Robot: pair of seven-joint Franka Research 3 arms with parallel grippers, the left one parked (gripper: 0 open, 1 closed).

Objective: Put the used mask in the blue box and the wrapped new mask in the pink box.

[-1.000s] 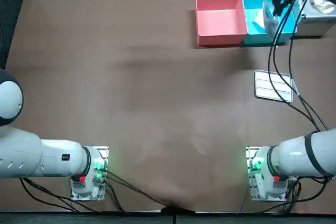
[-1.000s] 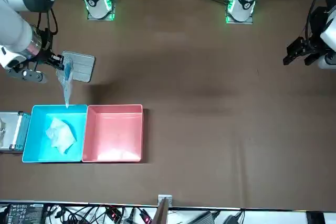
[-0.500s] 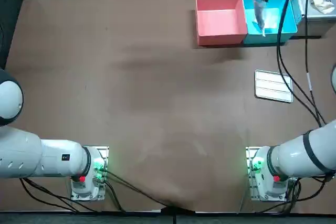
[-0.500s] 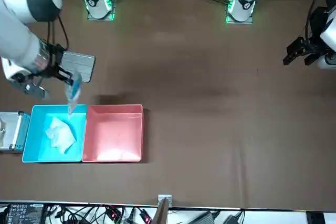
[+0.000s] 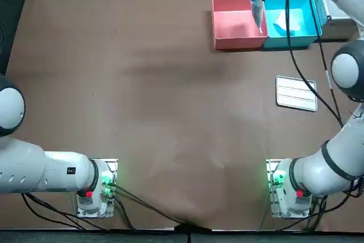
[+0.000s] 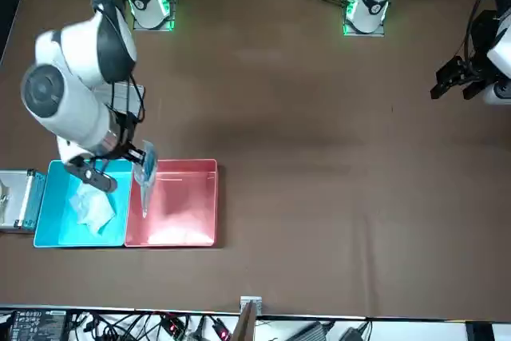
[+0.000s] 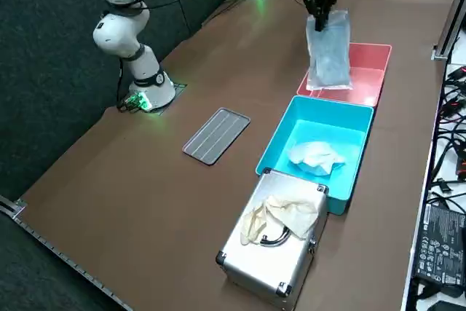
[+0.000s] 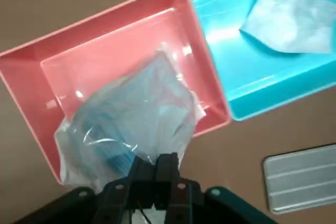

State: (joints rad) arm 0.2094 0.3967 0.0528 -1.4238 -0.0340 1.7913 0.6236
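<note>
Wrapped new mask hangs in its clear bag from the right tool, which is pinched shut on the bag's top edge; the wrist view shows the fingers closed with the film between them. The bag dangles above the pink box, clear of its floor, toward the side that adjoins the blue box. The used mask lies crumpled inside the blue box, so that half of the job looks done and only the release is left.

The main risk is position. In the overhead view the bag sits close to the wall the two boxes share, and I cannot say for sure whether its lower corner is over pink floor or over that wall. Let go here, it could catch the rim, drape across both boxes, or tip into the blue one beside the used mask. The bag is light and limp, so any swing at release could carry it sideways. It may also cling to one finger and drop late, possibly onto the bench.
</note>
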